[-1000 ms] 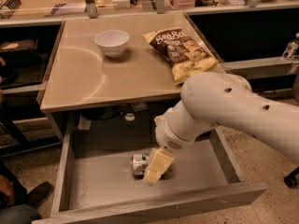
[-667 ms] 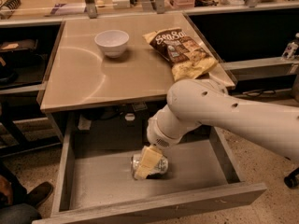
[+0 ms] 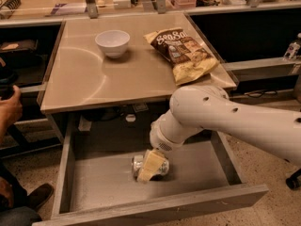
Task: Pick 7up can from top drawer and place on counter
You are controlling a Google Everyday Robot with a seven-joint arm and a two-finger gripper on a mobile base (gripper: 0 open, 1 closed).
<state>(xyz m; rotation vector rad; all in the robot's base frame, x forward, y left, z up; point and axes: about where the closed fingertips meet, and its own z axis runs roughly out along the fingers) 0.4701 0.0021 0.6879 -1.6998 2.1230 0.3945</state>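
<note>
Start at the left with the top drawer (image 3: 94, 185), standing open below the front edge of the table (image 3: 84, 81), bare grey floor along the left wall. Find the 7up can (image 3: 137, 164) near the middle of that floor, lying on its side, long axis running roughly left to right, with the round silver end facing left. Meet the end effector (image 3: 149, 166) right on it, reaching in from above and from the right, covering the can's middle. Cannot tell whether closed on the can or only resting against it. Follow the white arm (image 3: 230, 121) back up and off to the right. Judging from this: no sideways travel needed, only a firm hold across the can's short axis, then a lift straight up and back past the table's front edge, to set down near the white bowl (image 3: 113, 42) or the chip bag (image 3: 184, 54).
</note>
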